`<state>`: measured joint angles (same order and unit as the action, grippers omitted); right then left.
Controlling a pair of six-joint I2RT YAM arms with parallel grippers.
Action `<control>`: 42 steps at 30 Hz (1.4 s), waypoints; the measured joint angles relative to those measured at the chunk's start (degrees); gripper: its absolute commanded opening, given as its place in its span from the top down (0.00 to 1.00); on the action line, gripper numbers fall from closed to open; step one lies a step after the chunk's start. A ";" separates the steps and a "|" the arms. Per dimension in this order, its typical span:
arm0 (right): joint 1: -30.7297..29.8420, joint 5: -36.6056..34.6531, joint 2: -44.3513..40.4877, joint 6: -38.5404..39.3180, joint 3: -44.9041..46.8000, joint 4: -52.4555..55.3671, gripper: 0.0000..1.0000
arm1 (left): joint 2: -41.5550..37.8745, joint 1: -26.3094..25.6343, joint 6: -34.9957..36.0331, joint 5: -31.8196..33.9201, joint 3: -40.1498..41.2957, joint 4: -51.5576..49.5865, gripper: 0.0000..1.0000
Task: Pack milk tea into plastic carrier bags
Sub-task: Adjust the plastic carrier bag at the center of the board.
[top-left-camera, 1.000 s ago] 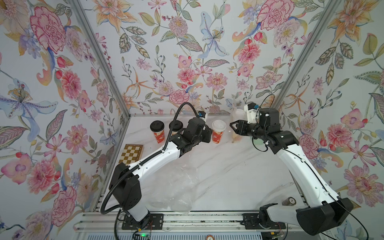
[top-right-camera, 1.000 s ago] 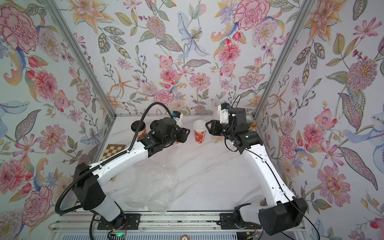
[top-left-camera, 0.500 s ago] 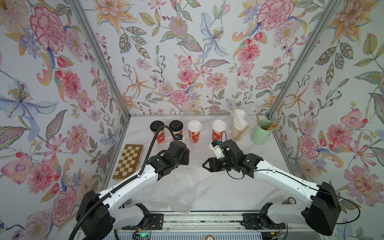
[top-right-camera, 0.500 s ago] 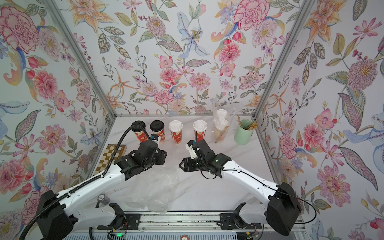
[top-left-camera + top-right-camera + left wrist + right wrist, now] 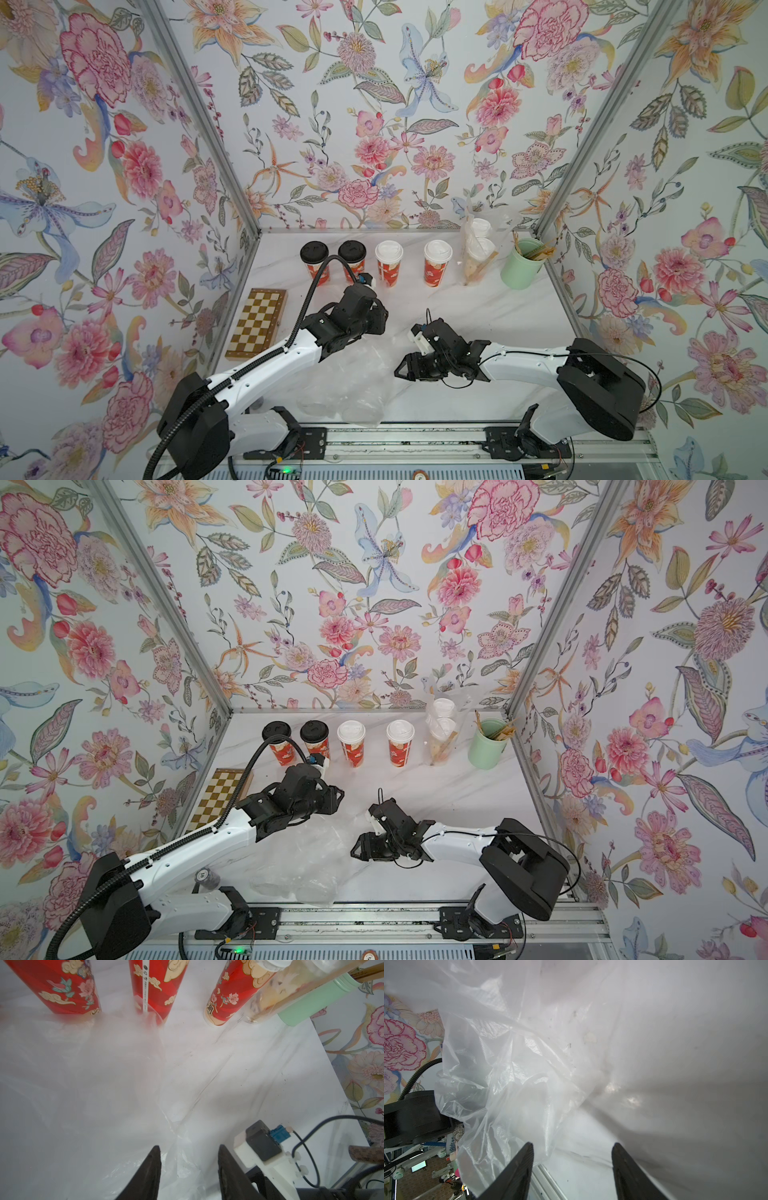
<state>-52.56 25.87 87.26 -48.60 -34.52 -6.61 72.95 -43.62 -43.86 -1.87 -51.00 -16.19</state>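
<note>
The bags (image 5: 345, 386) lie as a clear, crumpled heap on the table (image 5: 519, 332), near its front edge, with both grippers low over it. The fingers of the left gripper (image 5: 188, 1147) stand moderately apart, loose film lying between them; I see no pinch, so it holds nothing. The fingers of the right gripper (image 5: 573, 1144) stand wide, with mostly bare table between them and the film edge at one finger. Farther back, four cups (image 5: 388, 270) stand upright in a row at the back wall, two with black lids, two with white, with the film reaching close to their bases. Right of this row a packed bag (image 5: 476, 257) holds two more cups, just beside the mint cup (image 5: 519, 270) of sticks. The film looks thin, light and limp, probably slippery, and its layers may cling, so I think the best hold is at a handle or the mouth rim, one layer for each gripper. The cups look tall and easy to tip or crush; a gentle hold on the side below the lid seems safest
</note>
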 measured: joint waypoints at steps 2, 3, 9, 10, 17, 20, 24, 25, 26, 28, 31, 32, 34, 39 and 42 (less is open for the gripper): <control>-0.20 1.03 1.95 -0.96 0.17 -3.50 0.44 | 1.18 -0.72 -0.59 -0.90 0.02 1.20 0.56; -0.26 1.51 2.80 -1.38 0.17 -5.33 0.46 | 1.84 -1.09 -0.81 -1.16 0.04 1.79 0.56; -0.52 3.30 6.49 -3.28 -0.17 -12.11 0.67 | 6.10 -2.49 -2.25 -2.54 0.35 4.66 0.58; -0.52 3.37 6.93 -3.34 -0.31 -12.41 0.72 | 6.73 -2.54 -2.38 -2.67 0.48 5.03 0.59; 0.72 2.95 5.88 -3.67 -0.28 -10.62 1.00 | 12.09 -2.56 -2.71 -2.47 0.85 6.19 0.61; 2.99 1.51 1.07 -1.95 -0.17 -5.49 1.00 | 13.53 -2.54 -2.71 -1.77 0.90 5.53 0.62; 7.67 0.20 -7.91 1.53 0.09 2.34 1.00 | 13.88 -2.40 -2.45 0.48 0.90 4.24 0.62; 9.05 -0.11 -10.05 2.49 0.17 4.63 1.00 | 13.90 -2.25 -2.38 0.92 0.87 3.89 0.62; 10.73 -0.66 -12.28 3.72 0.17 7.32 1.00 | 13.92 -1.97 -2.14 1.40 0.87 3.45 0.62; 13.73 -1.75 -16.22 6.27 0.15 12.37 1.00 | 13.97 -1.31 -1.75 2.32 0.87 2.51 0.62; 18.08 -3.65 -21.94 10.58 -0.17 20.28 1.00 | 13.97 0.50 -1.09 3.32 0.90 1.51 0.62; 19.39 -4.42 -23.76 12.15 -0.68 23.04 1.00 | 13.94 1.38 -0.83 3.74 0.90 1.14 0.62; 21.20 -5.81 -26.64 15.06 -2.23 27.43 1.00 | 13.70 2.89 -0.35 4.07 1.18 0.70 0.61; 23.02 -10.36 -32.26 22.86 -8.28 34.27 1.00 | 11.89 6.08 0.70 4.26 2.14 -1.16 0.61; 23.02 -13.33 -35.08 26.67 -11.13 35.87 1.00 | 10.43 7.13 1.46 4.33 2.14 -2.19 0.60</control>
<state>-29.54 12.53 52.18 -21.93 -45.65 29.26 83.37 -36.49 -42.39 2.46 -48.86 -18.37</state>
